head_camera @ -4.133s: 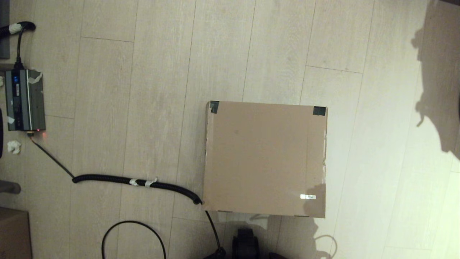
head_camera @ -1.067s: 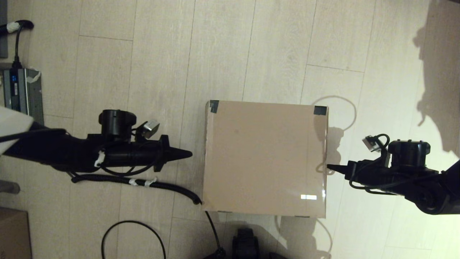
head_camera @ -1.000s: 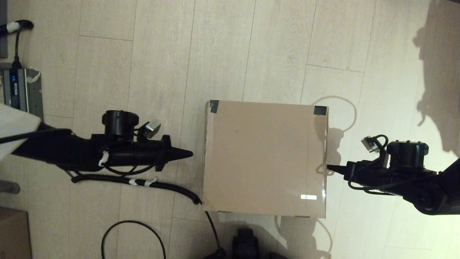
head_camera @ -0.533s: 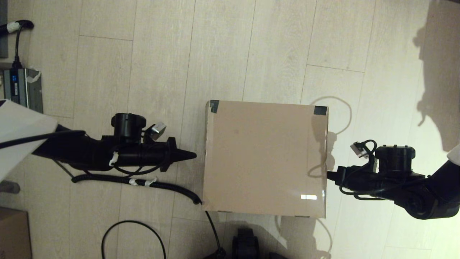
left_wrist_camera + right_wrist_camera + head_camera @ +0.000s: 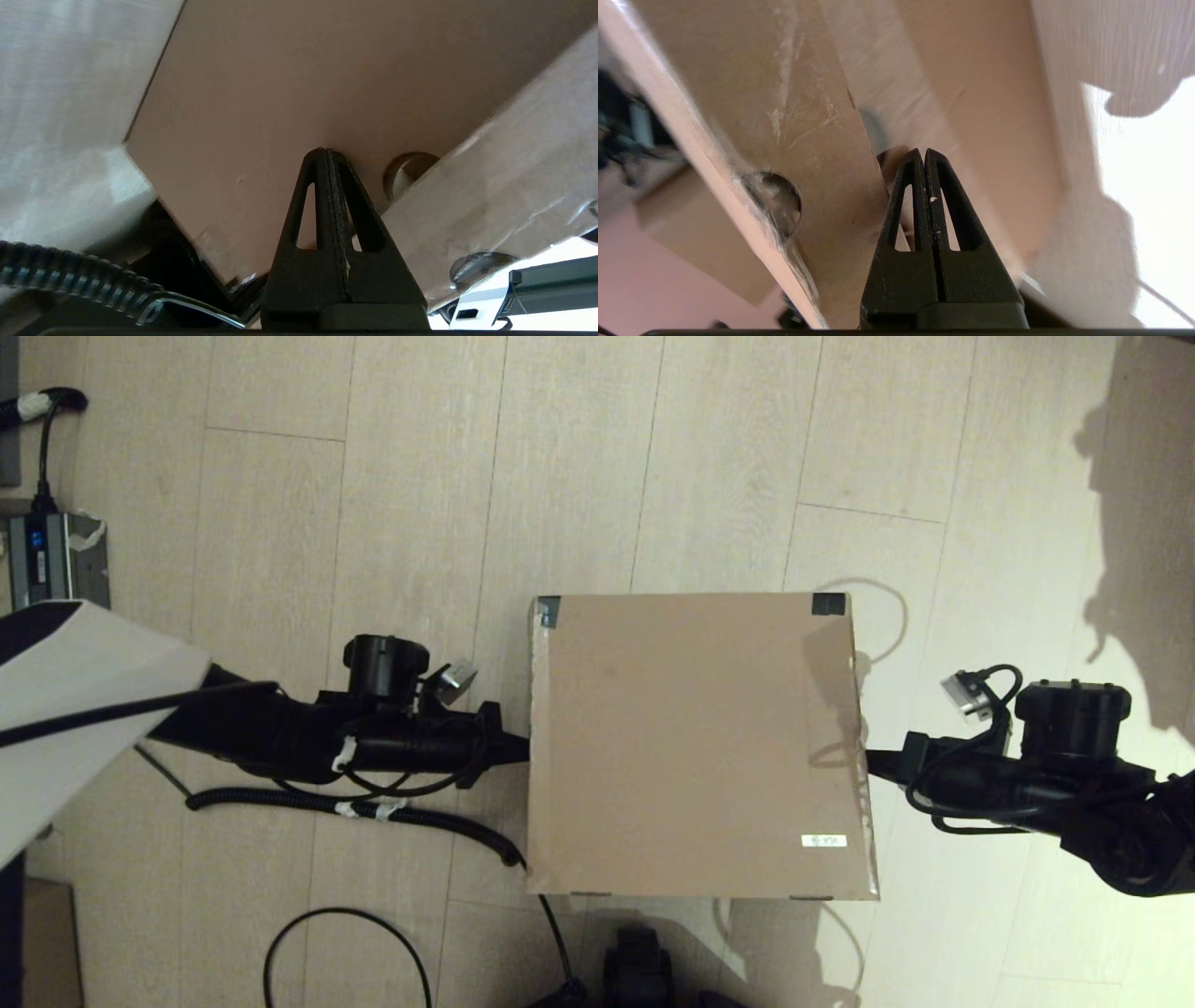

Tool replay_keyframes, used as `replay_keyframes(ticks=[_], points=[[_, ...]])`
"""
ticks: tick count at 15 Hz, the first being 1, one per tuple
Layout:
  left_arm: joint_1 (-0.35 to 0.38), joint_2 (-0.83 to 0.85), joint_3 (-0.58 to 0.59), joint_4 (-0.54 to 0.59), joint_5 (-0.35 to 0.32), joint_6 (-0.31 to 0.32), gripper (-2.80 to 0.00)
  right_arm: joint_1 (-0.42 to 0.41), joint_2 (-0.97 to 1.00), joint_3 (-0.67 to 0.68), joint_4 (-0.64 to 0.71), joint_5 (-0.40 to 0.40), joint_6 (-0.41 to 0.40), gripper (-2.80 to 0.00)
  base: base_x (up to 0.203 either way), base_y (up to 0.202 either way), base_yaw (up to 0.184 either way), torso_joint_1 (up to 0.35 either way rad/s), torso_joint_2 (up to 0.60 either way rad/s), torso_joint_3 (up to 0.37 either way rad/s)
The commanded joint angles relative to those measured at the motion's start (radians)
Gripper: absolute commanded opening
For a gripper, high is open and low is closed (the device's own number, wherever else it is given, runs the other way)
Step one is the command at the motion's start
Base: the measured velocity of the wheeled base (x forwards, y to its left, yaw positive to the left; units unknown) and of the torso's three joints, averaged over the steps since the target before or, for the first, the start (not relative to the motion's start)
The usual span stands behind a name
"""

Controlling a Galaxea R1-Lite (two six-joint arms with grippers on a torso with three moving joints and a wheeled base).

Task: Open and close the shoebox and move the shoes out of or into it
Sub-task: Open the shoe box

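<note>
The brown shoebox (image 5: 691, 737) stands on the floor at the centre, lid starting to lift on the right, with black tape on its two far corners and a small white label (image 5: 822, 841). My left gripper (image 5: 523, 747) is shut, its tip against the box's left side. In the left wrist view the left gripper (image 5: 325, 152) touches the side wall next to the lid's side flap (image 5: 504, 182). My right gripper (image 5: 868, 761) is shut too, its tip at the lid's right edge. In the right wrist view the right gripper (image 5: 923, 151) sits just past the lid flap (image 5: 798, 121). The shoes are hidden.
A black corrugated hose (image 5: 373, 807) runs along the floor to the box's near left corner. A grey power unit (image 5: 51, 565) lies at the far left. A darker cardboard box (image 5: 37, 943) shows at the bottom left. A thin cable loop (image 5: 345, 933) lies near my base.
Both arms came in from the sides and closed onto the box. The lid's right and near edges now stick out further, and the label has shifted right.
</note>
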Motion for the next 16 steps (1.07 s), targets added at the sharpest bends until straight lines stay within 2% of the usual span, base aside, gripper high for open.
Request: replay_keyframes(ticks=[1, 7, 11, 16], points=[[-0.008, -0.044, 0.004, -0.001, 0.008, -0.004, -2.80, 0.001, -0.083, 0.005, 0.005, 0.010, 0.013, -2.80, 0.000, 0.000, 0.000, 0.000, 0.00, 0.000], [-0.011, -0.230, 0.082, 0.008, 0.012, -0.015, -2.80, 0.001, -0.282, 0.001, 0.165, 0.010, 0.025, -2.80, 0.000, 0.000, 0.000, 0.000, 0.00, 0.000], [-0.054, -0.341, 0.087, 0.007, 0.011, -0.097, -2.80, -0.002, -0.376, -0.009, 0.234, 0.005, 0.054, -2.80, 0.000, 0.000, 0.000, 0.000, 0.00, 0.000], [-0.098, -0.423, 0.048, 0.004, 0.016, -0.183, -2.80, -0.009, -0.459, -0.016, 0.243, -0.003, 0.106, -2.80, 0.000, 0.000, 0.000, 0.000, 0.00, 0.000]])
